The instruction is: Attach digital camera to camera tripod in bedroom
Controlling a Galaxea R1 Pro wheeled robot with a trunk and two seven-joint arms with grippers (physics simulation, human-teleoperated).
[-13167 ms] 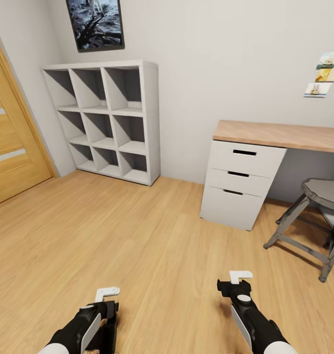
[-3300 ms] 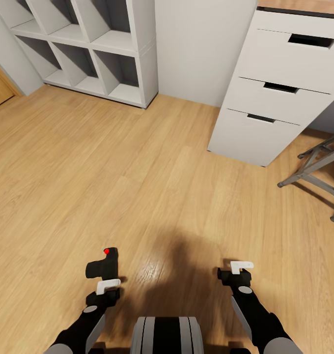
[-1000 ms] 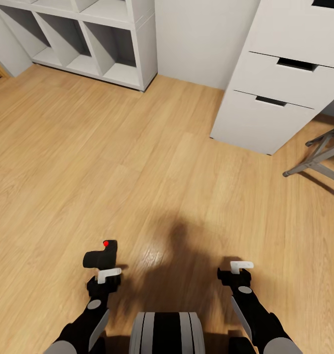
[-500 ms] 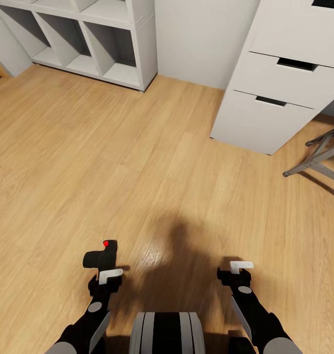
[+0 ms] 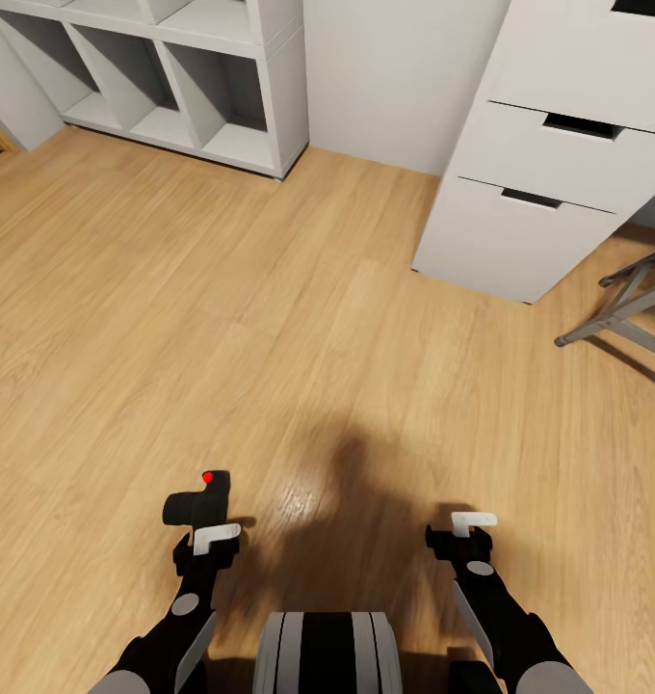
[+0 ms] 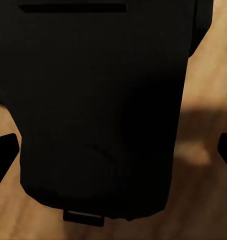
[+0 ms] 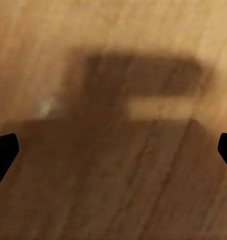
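Left tool (image 5: 212,536) spread wide above boxy matte-black digital camera (image 5: 196,499), red button up.

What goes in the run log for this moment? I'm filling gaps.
digital camera on floor ahead of left gripper | left open | right gripper open, empty | tripod unseen

Lighting, as I see it: bright, even room light; my robot's soft shadow on the floor (image 5: 347,482) at six o'clock; wrist views dim, blurred.
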